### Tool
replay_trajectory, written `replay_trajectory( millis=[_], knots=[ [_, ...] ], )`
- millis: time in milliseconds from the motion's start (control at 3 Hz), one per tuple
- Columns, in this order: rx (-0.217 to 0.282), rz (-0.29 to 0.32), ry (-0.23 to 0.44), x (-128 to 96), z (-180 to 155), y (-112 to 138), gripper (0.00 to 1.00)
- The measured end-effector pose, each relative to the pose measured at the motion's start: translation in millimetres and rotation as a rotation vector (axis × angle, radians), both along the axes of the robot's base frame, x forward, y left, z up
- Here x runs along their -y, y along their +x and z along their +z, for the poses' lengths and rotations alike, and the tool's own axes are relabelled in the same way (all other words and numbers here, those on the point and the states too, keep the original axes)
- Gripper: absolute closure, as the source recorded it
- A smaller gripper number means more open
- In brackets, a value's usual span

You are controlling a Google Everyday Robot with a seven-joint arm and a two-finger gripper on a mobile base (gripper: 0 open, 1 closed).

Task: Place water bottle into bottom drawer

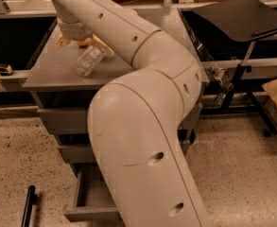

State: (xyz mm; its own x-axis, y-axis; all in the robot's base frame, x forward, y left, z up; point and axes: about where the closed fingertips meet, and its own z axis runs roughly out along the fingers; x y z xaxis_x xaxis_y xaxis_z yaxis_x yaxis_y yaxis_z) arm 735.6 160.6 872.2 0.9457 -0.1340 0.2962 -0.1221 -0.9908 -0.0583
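Lying on its side atop the cabinet (pixel 48 74), the water bottle (pixel 87 61) is clear, crinkled plastic. The gripper (pixel 81 45) hovers just behind it over the cabinet's back, fingers spread wide, holding nothing.

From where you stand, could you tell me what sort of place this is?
Probably a lab or workshop: grey drawer cabinet, speckled floor, black stand. The gripper, jaws apart, hangs beside the water bottle.
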Motion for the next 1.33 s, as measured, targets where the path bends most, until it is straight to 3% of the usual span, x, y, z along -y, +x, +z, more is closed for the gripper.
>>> replay_trajectory(
  millis=[333, 667, 1333],
  knots=[
    [-0.013, -0.001, -0.016, -2, -12, 5, 0.00],
    [-0.023, -0.014, -0.038, 0, -25, 10, 0.18],
    [-0.047, -0.060, -0.040, 7, -35, 5, 0.64]
  ],
)
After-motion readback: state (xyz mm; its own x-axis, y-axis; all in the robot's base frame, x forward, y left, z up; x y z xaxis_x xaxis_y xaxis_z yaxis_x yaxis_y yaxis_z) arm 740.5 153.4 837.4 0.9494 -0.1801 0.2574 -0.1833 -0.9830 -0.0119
